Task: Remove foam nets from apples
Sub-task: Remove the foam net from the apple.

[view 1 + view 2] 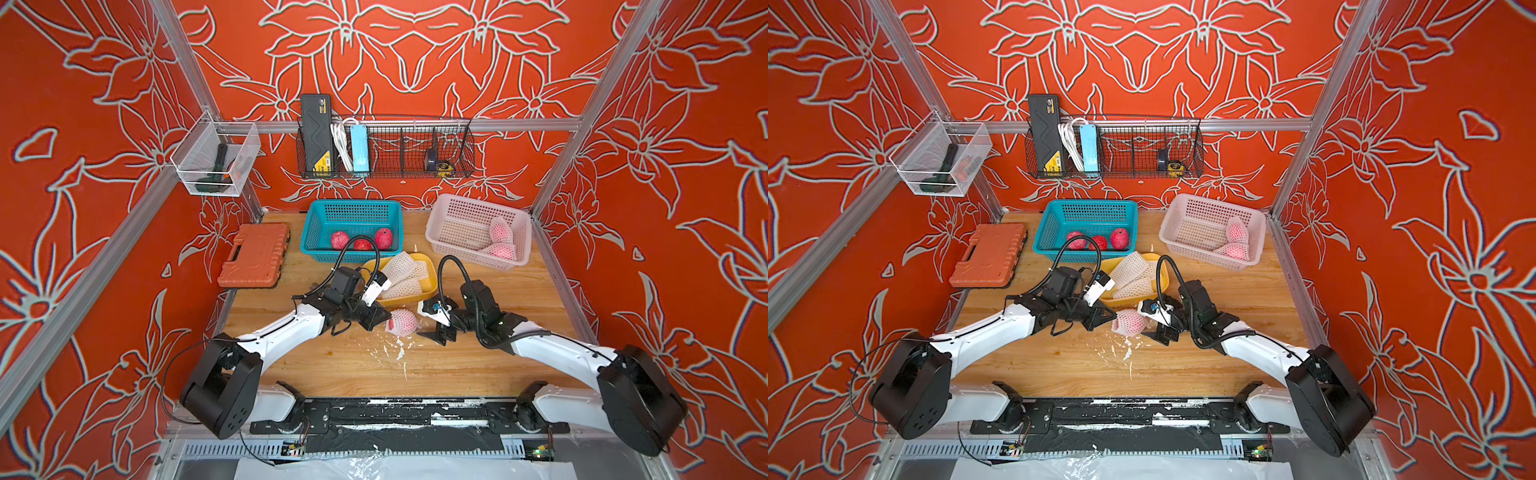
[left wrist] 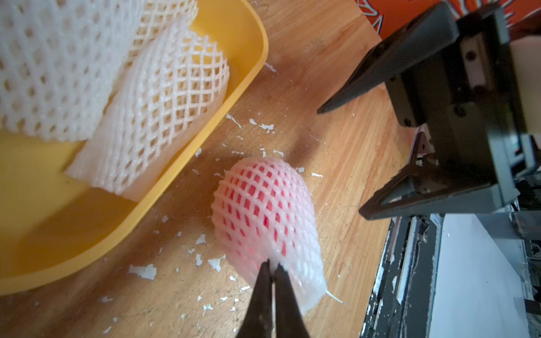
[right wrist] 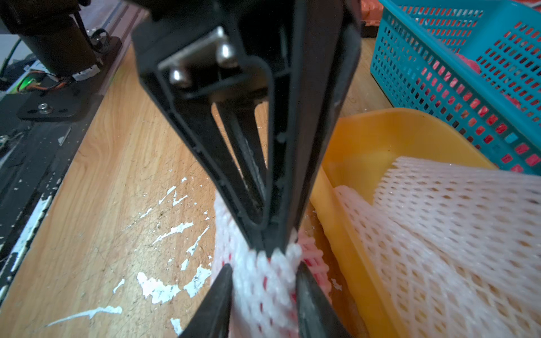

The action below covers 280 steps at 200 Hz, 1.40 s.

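One netted apple (image 1: 401, 322) lies on the table (image 1: 478, 365), just nearer than the yellow tray (image 1: 430, 286), in both top views. Left wrist view: left gripper (image 2: 270, 267) pinches the foam net (image 2: 301, 263) edge. Right wrist view: right gripper (image 3: 263, 264) stands spread short of it.

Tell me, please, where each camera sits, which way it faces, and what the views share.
Both top views: high above the arms' bases, looking down and forward over the wooden table; both arms, left tool and right tool show.
Left wrist: on the left arm, looking along its tool, shut on the foam net of the netted apple; the open right tool opposite.
Right wrist: on the right arm, looking between its fingers at that apple; the left tool faces it.
Both wrist views share that apple and the yellow tray.
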Available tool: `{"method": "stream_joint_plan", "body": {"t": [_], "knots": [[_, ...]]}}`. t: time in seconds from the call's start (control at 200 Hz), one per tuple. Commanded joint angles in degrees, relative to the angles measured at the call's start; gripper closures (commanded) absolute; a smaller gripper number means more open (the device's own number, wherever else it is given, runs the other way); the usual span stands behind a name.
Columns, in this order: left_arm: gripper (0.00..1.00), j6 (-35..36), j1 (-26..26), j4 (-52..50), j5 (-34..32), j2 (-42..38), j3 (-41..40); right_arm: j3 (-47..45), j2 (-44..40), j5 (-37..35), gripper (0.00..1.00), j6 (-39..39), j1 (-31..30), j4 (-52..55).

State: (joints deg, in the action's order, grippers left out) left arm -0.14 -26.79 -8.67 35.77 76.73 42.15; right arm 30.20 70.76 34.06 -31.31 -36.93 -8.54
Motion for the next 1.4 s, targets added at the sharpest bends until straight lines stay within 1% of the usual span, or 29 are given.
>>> {"method": "stream_joint_plan", "body": {"t": [0.0, 0.115, 0.215, 0.3, 0.38, 0.48, 0.566, 0.716, 0.756, 0.791, 0.856, 0.931, 0.961, 1.021, 1.091, 1.131, 1.176, 1.226, 1.341, 1.396], "knots": [[1.0, -2.2, -0.3, -3.7, 2.7, -1.0, 2.5, 0.8, -0.6, 1.5, 0.13, -2.6, -1.2, -1.1], [1.0, -3.3, -0.3, -4.1, 3.2, -0.5, 3.7, 2.5, 2.2, 2.8, 0.13, -1.7, -1.4, -1.6], [1.0, -3.5, -0.3, -3.9, 3.3, 1.4, 4.6, 3.3, 4.9, 4.5, 0.13, 0.3, -1.4, -5.1], [1.0, -4.0, -0.5, -3.8, 3.5, 3.3, 5.6, 4.8, 7.5, 4.7, 0.13, 1.0, -1.4, -6.0], [1.0, -4.1, -1.1, -3.6, 3.6, 4.5, 6.7, 5.9, 9.5, 4.5, 0.14, 1.4, -1.4, -6.6], [1.0, -3.7, -2.2, -4.0, 2.8, 6.4, 8.3, 7.0, 11.8, 6.1, 0.16, 2.5, -1.3, -8.0], [1.0, -2.9, -2.7, -5.2, 2.0, 8.0, 9.6, 7.9, 13.7, 7.7, 0.21, 2.9, -1.3, -8.3], [1.0, -2.2, -3.3, -5.6, 1.4, 8.9, 10.8, 8.6, 15.9, 8.5, 0.3, 2.4, -1.2, -8.1], [1.0, -1.8, -3.4, -5.9, 1.1, 9.0, 11.1, 8.8, 16.2, 8.8, 0.34, 2.7, -1.1, -8.4], [1.0, -1.5, -3.4, -6.2, 0.7, 9.2, 11.4, 8.7, 16.4, 9.3, 0.4, 2.9, -1.0, -8.7], [0.97, -0.8, -3.5, -6.7, -0.3, 9.2, 11.8, 8.5, 16.5, 9.4, 0.52, 3.3, -0.8, -9.5], [0.92, -0.1, -3.5, -6.7, -1.4, 8.8, 11.8, 8.6, 16.8, 9.4, 0.6, 3.6, -0.5, -9.6], [0.88, 0.1, -3.5, -6.4, -1.8, 8.4, 11.7, 8.6, 16.9, 9.8, 0.64, 3.6, -0.4, -9.5], [0.83, 0.2, -3.5, -5.8, -2.7, 8.1, 11.5, 8.6, 17.0, 10.0, 0.66, 3.7, -0.3, -9.5], [0.77, 0.7, -3.5, -5.7, -3.3, 7.9, 11.6, 8.7, 17.2, 10.3, 0.74, 3.8, -0.2, -9.5], [0.71, 1.0, -3.5, -5.8, -3.7, 7.9, 11.6, 8.8, 17.5, 10.4, 0.75, 4.0, -0.1, -9.5], [0.59, 1.3, -3.6, -6.0, -4.7, 7.8, 11.8, 8.8, 17.5, 10.4, 0.75, 4.1, 0.0, -9.5], [0.49, 1.9, -3.5, -5.9, -6.8, 6.9, 11.6, 8.6, 17.5, 10.4, 0.76, 4.0, 0.0, -9.6], [0.32, 4.0, -3.4, -3.4, -11.8, 2.3, 8.7, 8.2, 17.1, 10.0, 0.75, 4.1, 0.2, -9.7], [0.3, 6.1, -3.1, -2.2, -12.9, 0.0, 6.6, 8.1, 16.9, 9.9, 0.75, 4.1, 0.3, -9.7]]}}
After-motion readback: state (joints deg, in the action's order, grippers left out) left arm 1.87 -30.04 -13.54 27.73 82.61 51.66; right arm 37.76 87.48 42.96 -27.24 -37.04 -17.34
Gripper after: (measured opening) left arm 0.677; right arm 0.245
